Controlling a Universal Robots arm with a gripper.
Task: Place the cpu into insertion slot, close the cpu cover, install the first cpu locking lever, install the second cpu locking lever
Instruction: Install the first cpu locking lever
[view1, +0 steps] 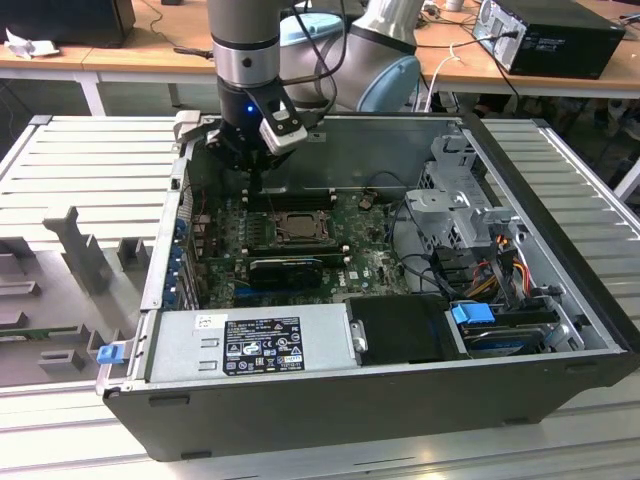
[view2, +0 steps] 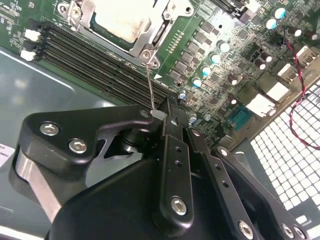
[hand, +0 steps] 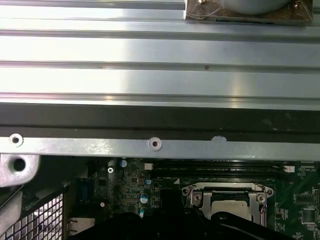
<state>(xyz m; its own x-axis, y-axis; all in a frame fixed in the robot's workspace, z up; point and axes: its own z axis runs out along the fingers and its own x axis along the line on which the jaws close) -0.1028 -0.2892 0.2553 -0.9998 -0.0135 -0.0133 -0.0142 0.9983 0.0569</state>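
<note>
The cpu (view2: 120, 17) lies in the insertion slot (view1: 296, 228) on the green board, its pale top showing. The silver cpu cover (view2: 159, 27) lies flat around it as a frame. A thin wire locking lever (view2: 149, 82) stands up from the socket's corner. Its flat end rests against the side of my gripper (view2: 169, 107), whose black fingers are shut together. In the exterior view my gripper (view1: 256, 185) hangs just behind the socket, near the case's back wall. In the first wrist view the cpu (hand: 229, 206) and the cover (hand: 227, 189) sit below the case edge.
Long black memory slots (view2: 90, 52) run beside the socket. A black ribbed card (view1: 287, 268) lies in front of it. The power supply (view1: 250, 345) fills the front and a drive cage (view1: 460, 200) stands at the exterior view's right. Red and black wires (view2: 300, 65) cross the vent grille.
</note>
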